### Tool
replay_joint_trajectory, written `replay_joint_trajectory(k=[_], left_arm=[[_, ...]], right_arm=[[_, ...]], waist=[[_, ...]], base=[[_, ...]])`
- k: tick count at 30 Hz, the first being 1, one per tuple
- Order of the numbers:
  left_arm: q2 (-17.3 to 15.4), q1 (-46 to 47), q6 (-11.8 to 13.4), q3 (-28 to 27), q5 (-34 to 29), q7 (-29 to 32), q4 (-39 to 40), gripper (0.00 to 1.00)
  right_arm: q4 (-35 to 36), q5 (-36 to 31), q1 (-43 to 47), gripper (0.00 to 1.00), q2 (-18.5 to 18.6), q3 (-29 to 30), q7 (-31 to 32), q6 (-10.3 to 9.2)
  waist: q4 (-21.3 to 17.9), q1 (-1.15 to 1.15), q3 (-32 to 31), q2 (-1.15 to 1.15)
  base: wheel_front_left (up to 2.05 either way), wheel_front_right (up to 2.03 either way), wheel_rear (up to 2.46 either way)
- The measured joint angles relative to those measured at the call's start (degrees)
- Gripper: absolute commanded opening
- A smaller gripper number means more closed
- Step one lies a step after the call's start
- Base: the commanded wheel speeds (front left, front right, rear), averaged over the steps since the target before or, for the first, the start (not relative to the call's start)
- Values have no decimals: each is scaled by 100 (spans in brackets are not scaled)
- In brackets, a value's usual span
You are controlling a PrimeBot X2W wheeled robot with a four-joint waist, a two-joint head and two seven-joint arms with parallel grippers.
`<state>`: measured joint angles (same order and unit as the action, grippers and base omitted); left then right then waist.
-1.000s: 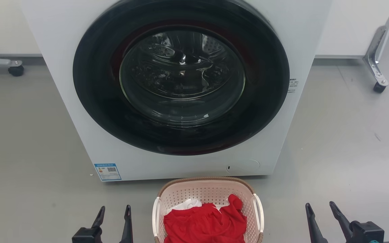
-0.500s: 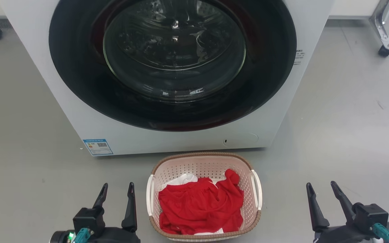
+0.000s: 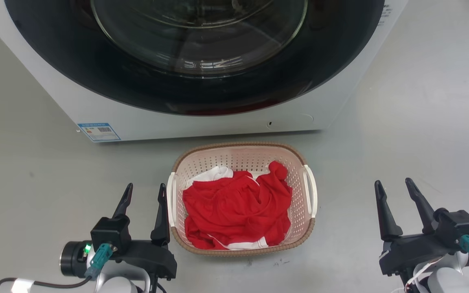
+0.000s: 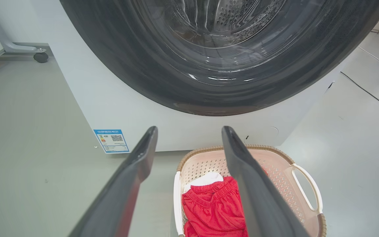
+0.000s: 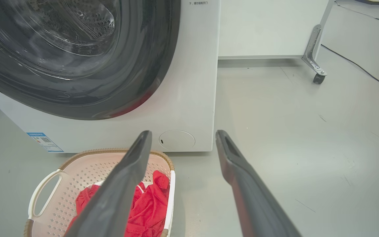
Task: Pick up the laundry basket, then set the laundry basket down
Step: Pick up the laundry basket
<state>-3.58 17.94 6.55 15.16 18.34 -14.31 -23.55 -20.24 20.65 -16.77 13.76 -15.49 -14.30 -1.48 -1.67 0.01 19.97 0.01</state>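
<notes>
Tilting down over the last second, the head camera now takes in both pincers whole, and the left pincer (image 3: pixel 145 186) has drawn nearer the laundry basket (image 3: pixel 238 144). Its fingers (image 3: pixel 161 207) are spread, holding nothing, the inner one just beside the basket's left handle (image 3: pixel 171 199). The right pincer (image 3: pixel 393 182), likewise spread and empty, sits well apart from the right handle (image 3: pixel 313 191). Between them the basket rests on the floor (image 3: pixel 35 183), red clothes (image 3: pixel 238 203) inside, the washing machine (image 3: pixel 202 124) beyond. Neither lifting nor setting down looks begun; gripping comes first.
</notes>
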Motion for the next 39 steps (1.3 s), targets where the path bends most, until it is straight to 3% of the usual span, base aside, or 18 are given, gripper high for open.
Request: replay_joint_trajectory(k=[17, 39], left_arm=[[54, 950, -7, 69, -43, -21, -546, 100], [126, 2253, -202, 204, 162, 720, -2246, 100]], right_arm=[[-465, 49, -908, 100, -46, 45, -24, 208], [-2108, 53, -2257, 100, -537, -408, 378, 553]], waist=[[-100, 0, 1166, 0], [-161, -1, 2081, 0]], base=[[0, 0, 0], [0, 0, 0]])
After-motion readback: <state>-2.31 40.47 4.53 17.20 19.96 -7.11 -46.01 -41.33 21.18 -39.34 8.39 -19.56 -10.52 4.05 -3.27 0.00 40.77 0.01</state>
